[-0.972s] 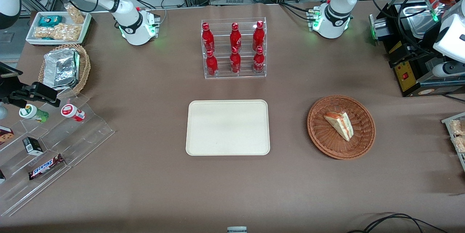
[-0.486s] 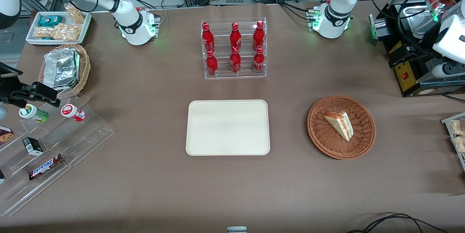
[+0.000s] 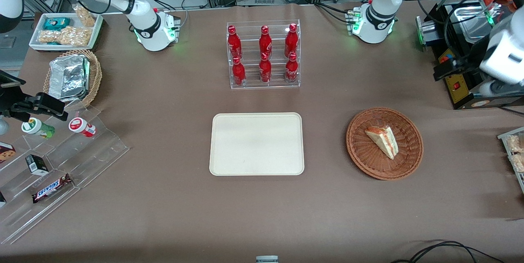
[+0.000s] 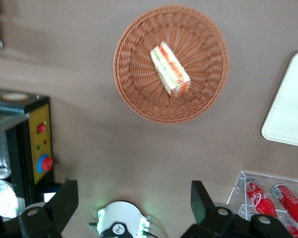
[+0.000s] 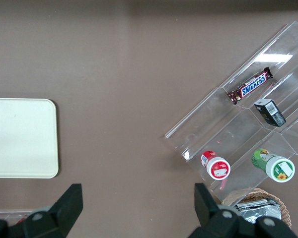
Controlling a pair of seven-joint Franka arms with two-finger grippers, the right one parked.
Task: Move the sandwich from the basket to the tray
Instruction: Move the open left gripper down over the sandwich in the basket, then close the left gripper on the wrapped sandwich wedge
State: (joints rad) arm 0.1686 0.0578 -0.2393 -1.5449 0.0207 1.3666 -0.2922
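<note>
The left arm's gripper (image 4: 131, 206), fingers spread wide and holding nothing, has sunk a little at the working arm's end of the table; in the wicker basket (image 3: 360, 156) the sandwich (image 3: 382, 141) lies untouched, the cream tray (image 3: 256, 143) unfilled.

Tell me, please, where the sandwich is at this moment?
The sandwich lies in the brown basket, beside the tray, toward the working arm's end; the open claw hangs above.

My left arm (image 3: 505, 52) is glossy white with black joints; its gripper (image 4: 134, 203) carries black fingers (image 4: 201, 201), spread wide.
</note>
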